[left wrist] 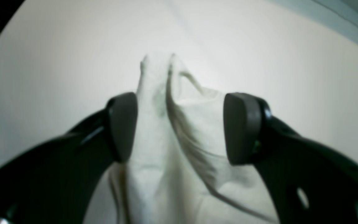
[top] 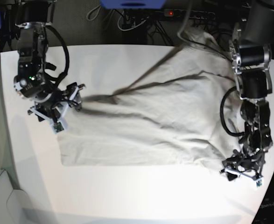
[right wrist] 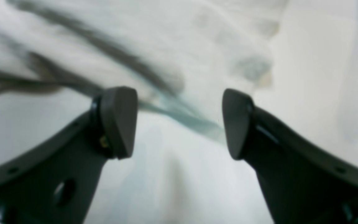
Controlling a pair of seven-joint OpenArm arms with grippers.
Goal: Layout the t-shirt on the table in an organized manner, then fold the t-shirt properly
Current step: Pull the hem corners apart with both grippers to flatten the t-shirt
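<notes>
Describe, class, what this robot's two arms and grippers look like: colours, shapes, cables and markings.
Both arms are black and grey metal segments with looping black cables. The left gripper has dark matte, rounded pad-like fingers on black brackets with oval holes. The right gripper looks the same. In the base view, white parts sit at each wrist and a small green light glows on the right arm.

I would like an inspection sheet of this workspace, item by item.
Surface: white table, glossy, bare along the front.
Job's things: t-shirt spread wide, wrinkled, one corner bunched below the left pincer's fingers.
Clutter: nothing seen on the table.
Grippers: left pincer open, cloth below its fingers; right pincer open at the shirt's edge, gripping nothing.
Cables: black cable looping along the right arm; more cables behind the table.
Surroundings: power strip with a red light, dark floor.
</notes>
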